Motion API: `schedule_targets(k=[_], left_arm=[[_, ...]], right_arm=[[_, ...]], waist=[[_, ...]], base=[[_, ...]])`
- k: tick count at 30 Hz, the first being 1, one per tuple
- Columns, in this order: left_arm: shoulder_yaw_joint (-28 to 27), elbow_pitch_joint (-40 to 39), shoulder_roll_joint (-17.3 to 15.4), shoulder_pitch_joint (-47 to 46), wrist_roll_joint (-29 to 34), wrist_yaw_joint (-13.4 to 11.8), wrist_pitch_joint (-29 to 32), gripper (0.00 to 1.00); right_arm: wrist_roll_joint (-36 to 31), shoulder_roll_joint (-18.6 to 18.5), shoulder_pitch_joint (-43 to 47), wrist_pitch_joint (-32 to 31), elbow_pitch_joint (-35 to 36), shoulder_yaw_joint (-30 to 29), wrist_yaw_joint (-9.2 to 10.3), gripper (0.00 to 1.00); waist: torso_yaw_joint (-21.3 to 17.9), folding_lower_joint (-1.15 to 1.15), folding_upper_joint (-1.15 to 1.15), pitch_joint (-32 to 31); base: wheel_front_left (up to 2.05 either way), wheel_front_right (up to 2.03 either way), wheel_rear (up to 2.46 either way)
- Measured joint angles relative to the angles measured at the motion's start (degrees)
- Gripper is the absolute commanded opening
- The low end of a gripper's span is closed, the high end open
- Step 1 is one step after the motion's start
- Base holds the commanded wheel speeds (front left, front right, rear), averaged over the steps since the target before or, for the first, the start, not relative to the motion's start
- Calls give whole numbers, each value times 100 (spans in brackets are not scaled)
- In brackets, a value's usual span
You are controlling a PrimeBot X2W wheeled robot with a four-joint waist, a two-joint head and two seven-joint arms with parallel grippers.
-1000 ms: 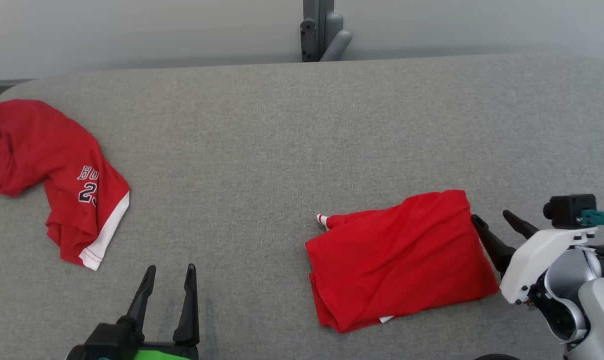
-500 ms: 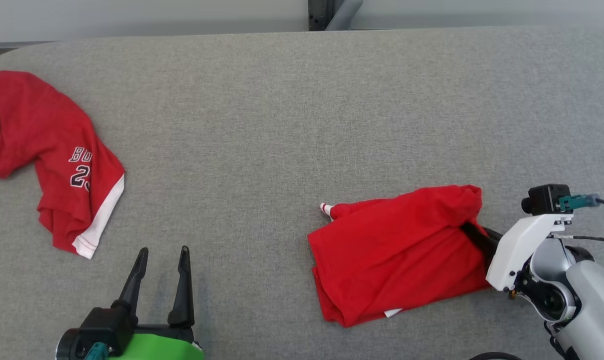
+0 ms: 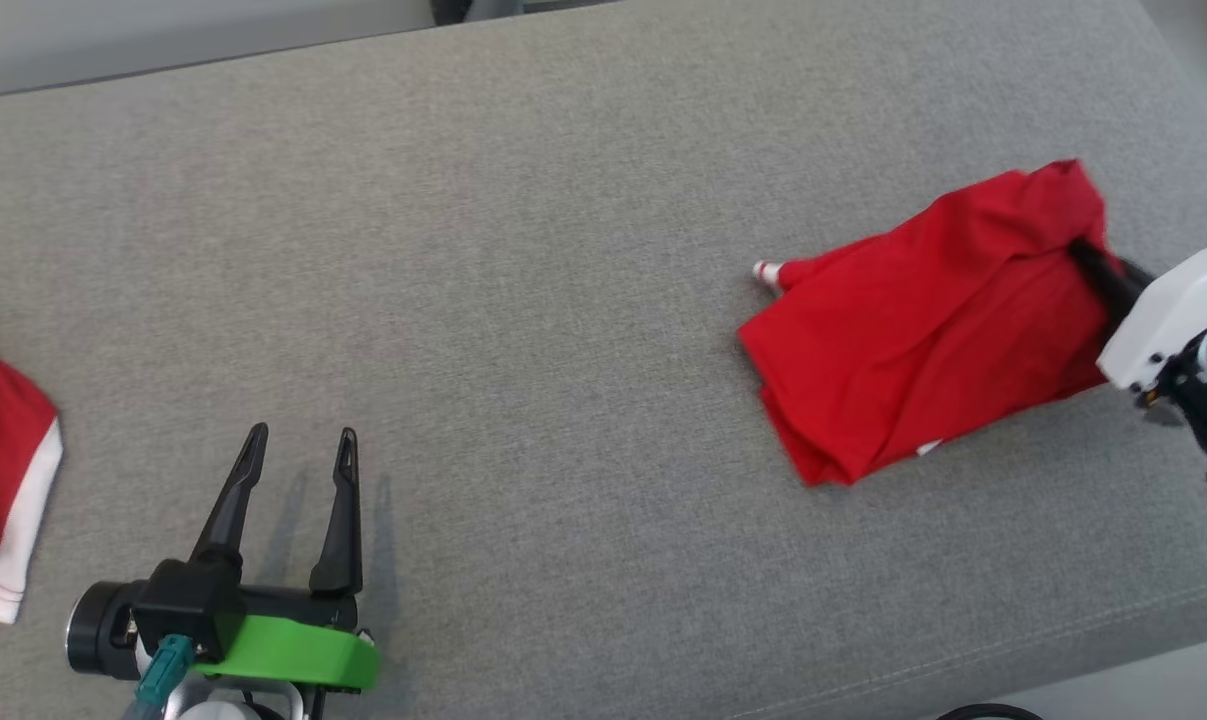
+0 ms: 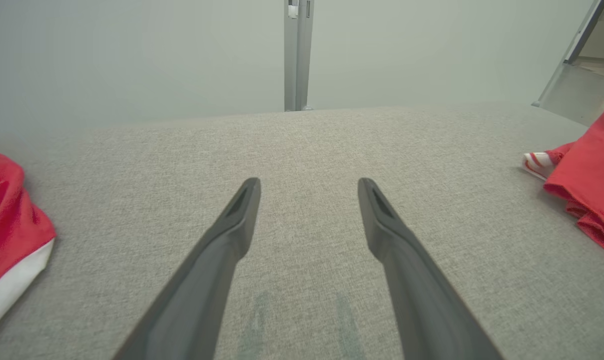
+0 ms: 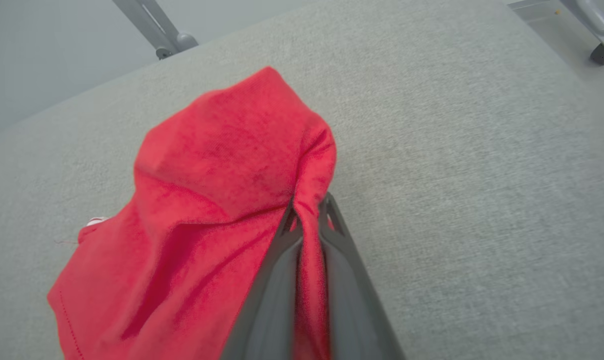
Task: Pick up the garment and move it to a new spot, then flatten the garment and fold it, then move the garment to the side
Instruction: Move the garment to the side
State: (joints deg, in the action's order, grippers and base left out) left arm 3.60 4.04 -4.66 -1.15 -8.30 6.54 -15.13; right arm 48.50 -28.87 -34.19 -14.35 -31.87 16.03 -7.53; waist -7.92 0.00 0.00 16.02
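Observation:
A folded red garment [image 3: 928, 320] lies on the grey cushioned surface [image 3: 523, 250] at the right. My right gripper [image 3: 1088, 260] is shut on its right edge, where the cloth bunches up. In the right wrist view a pinch of red garment [image 5: 221, 200] is squeezed between the two dark fingers [image 5: 332, 240]. My left gripper [image 3: 298, 445] stands open at the lower left, nothing between its fingers [image 4: 231, 235]. The garment's edge [image 4: 592, 185] with a white-striped tip peeks in at the right of the left wrist view.
A second red jersey [image 3: 3, 470] with a white hem lies at the far left edge, seen too in the left wrist view [image 4: 6, 235]. The surface's front edge [image 3: 1113, 640] runs along the lower right. A grey post [image 4: 296, 55] stands behind the surface.
My right gripper closed on the folded garment's right edge, bunching it. The head camera turned and tilted, so the whole scene shifted; the left gripper stays open.

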Motion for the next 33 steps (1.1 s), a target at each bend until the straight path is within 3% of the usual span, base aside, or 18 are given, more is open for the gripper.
schedule_targets(k=[9, 18, 19, 20, 27, 33], left_arm=[[289, 85, -400, -298, 165, 54, 0, 100], [345, 123, -453, -151, 127, 58, 0, 100], [348, 115, -425, -153, 120, 57, 0, 100], [342, 108, -406, -150, 116, 54, 0, 100], [211, 60, -331, -74, 27, 20, 0, 100], [46, 38, -96, 58, -137, -32, 0, 100]], right_arm=[[-286, -445, -778, 911, -1619, -784, 2, 0], [-760, -428, -1321, 1978, -2595, -890, 0, 0], [-842, -471, -1348, 2052, -2698, -871, 1, 46], [-954, -512, -1378, 2138, -2764, -834, 0, 100], [-1294, -671, -1620, 2700, -2829, -692, 0, 100], [-1474, -813, -1278, 2922, -1840, -569, 0, 100]], waist=[[-355, 0, 0, 537], [-113, 0, 0, 585], [-83, 0, 0, 577], [-54, 0, 0, 571], [46, 0, 0, 526], [119, 0, 0, 263]], base=[[0, 0, 0], [0, 0, 0], [0, 0, 0], [0, 0, 0], [0, 0, 0], [0, 0, 0]])
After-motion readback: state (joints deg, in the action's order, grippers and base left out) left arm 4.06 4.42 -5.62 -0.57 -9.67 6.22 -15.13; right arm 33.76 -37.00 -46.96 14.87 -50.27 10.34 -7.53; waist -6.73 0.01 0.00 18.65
